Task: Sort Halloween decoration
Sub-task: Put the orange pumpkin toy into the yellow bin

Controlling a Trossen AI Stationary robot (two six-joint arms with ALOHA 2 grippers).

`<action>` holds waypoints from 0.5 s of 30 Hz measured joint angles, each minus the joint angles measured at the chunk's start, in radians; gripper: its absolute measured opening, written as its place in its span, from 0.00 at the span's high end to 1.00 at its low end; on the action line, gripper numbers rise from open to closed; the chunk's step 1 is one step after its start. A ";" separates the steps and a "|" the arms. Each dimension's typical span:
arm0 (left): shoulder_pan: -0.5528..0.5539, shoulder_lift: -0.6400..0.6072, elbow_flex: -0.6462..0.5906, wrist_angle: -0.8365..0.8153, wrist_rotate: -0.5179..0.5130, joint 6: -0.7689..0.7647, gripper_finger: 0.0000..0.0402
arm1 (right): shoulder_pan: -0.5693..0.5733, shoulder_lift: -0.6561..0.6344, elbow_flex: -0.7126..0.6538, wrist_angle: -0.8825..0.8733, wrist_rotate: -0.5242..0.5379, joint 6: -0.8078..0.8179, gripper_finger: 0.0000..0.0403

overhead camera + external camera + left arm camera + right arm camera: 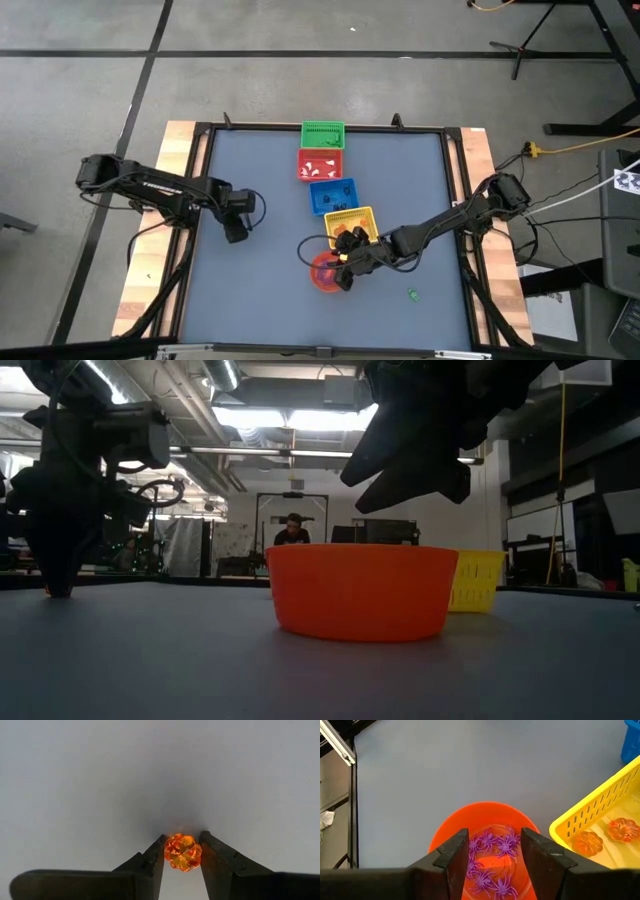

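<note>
My left gripper (237, 232) stands at the table's left, pointing down, shut on a tiny orange pumpkin trinket (183, 852); in the low view its fingertips (58, 588) reach the table top. My right gripper (345, 277) hangs open and empty above the round red-orange bowl (445, 832), which holds several purple spider trinkets (492, 842). The yellow basket (600, 810) beside the bowl holds orange pumpkins (587, 841). A green trinket (412, 294) lies on the table right of the bowl. My left gripper pinches the pumpkin trinket by its two opposite sides (169, 854) between its two fingers (152, 860). The fingers come from above, pointing down. The trinket sits at the fingers' free ends, at the table top; whether it is lifted clear I cannot tell.
Four square baskets stand in a row from the far edge toward the bowl: green (322, 134), red (321, 163) with white pieces, blue (333, 195), yellow (350, 222). Bare blue table lies around the left gripper. A person (292, 530) sits far behind the table.
</note>
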 joint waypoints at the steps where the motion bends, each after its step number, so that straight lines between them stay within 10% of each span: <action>1: 0.000 0.001 0.004 0.000 0.000 0.000 0.77 | 0.000 0.000 0.000 0.000 -0.001 0.000 0.56; 15: -0.001 0.002 0.031 0.003 0.021 0.000 0.77 | -0.007 -0.016 0.001 0.000 -0.176 -0.048 0.56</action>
